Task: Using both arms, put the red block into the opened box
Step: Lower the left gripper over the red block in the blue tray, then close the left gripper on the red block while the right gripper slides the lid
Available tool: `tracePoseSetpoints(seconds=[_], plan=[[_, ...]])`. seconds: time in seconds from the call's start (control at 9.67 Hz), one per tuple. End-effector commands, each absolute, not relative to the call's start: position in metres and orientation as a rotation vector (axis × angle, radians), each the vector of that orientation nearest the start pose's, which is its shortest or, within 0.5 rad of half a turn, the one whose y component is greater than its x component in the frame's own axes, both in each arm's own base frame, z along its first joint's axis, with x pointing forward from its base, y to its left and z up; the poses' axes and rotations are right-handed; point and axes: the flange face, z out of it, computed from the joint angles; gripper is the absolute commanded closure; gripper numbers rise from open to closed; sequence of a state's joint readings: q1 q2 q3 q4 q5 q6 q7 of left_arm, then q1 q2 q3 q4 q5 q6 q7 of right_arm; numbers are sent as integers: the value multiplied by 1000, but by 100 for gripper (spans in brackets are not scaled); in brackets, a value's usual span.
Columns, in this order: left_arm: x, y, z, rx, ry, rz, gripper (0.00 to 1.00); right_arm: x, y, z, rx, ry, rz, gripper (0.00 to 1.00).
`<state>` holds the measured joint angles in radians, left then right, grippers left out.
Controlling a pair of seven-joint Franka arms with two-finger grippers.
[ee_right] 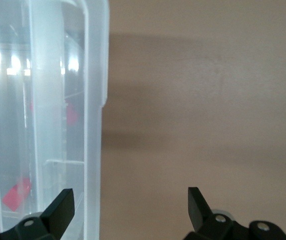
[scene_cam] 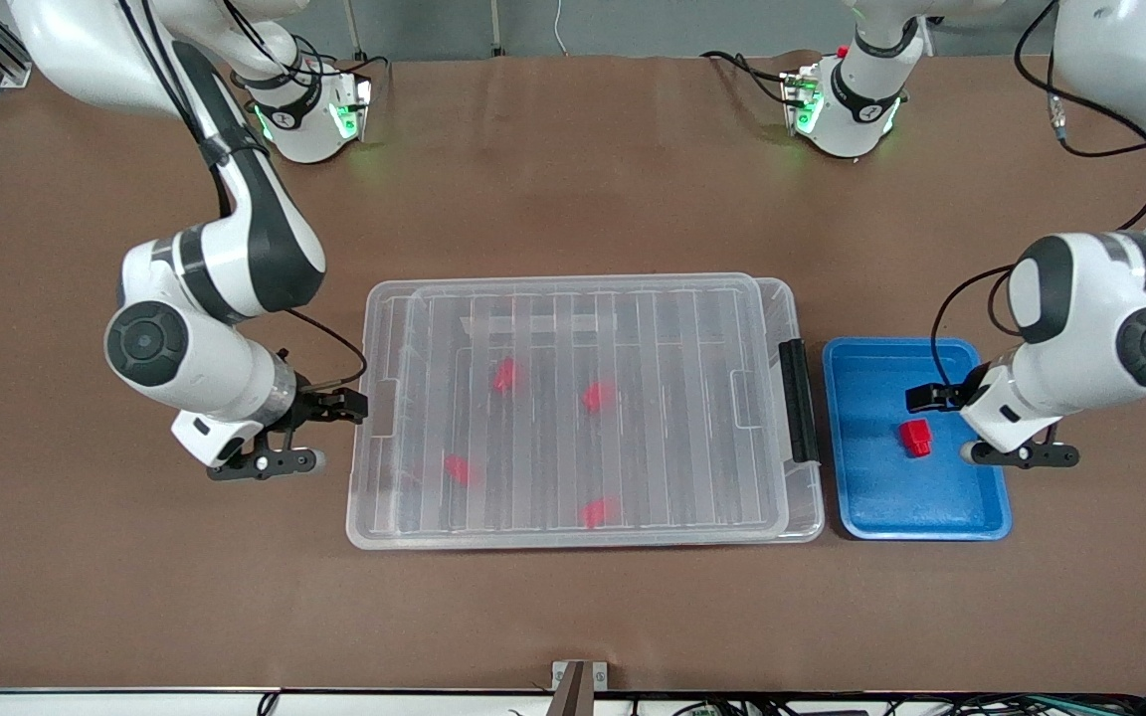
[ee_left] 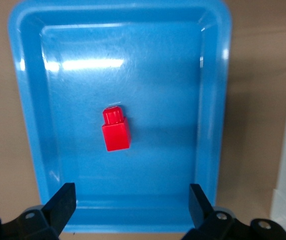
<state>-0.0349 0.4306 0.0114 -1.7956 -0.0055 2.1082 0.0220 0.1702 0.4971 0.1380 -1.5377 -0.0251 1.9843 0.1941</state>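
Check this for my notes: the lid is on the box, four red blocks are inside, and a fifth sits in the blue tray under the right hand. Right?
Nearly. The red block in the blue tray lies under the left hand, as the left wrist view shows.

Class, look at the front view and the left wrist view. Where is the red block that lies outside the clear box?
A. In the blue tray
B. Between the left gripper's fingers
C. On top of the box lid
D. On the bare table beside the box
A: the red block lies loose on the floor of the blue tray, with the open left gripper above it, not touching it.
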Motion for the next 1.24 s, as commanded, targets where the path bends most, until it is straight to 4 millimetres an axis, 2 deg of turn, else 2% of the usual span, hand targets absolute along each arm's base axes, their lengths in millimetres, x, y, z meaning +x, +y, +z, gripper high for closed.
tracePoseSetpoints(seconds=[0.0, 0.1, 0.21, 0.52, 0.93, 1.03, 1.14], plan=[[633, -7, 244, -3133, 69, 221, 1, 657, 199, 354, -3159, -201, 85, 0], [635, -7, 222, -3136, 41, 190, 1, 657, 195, 349, -3187, -219, 85, 0], [635, -7, 210, -3136, 22, 192, 1, 658, 191, 349, -3193, -217, 83, 0], [630, 1, 184, -3135, -4, 207, 1, 663, 179, 347, -3231, -240, 57, 0], [627, 10, 164, -3127, -19, 206, 4, 668, 142, 346, -3259, -278, 104, 0], [627, 10, 163, -3126, -18, 208, 9, 669, 130, 346, -3258, -307, 126, 0], [629, 10, 163, -3126, -18, 204, 30, 671, 118, 349, -3256, -325, 129, 0]])
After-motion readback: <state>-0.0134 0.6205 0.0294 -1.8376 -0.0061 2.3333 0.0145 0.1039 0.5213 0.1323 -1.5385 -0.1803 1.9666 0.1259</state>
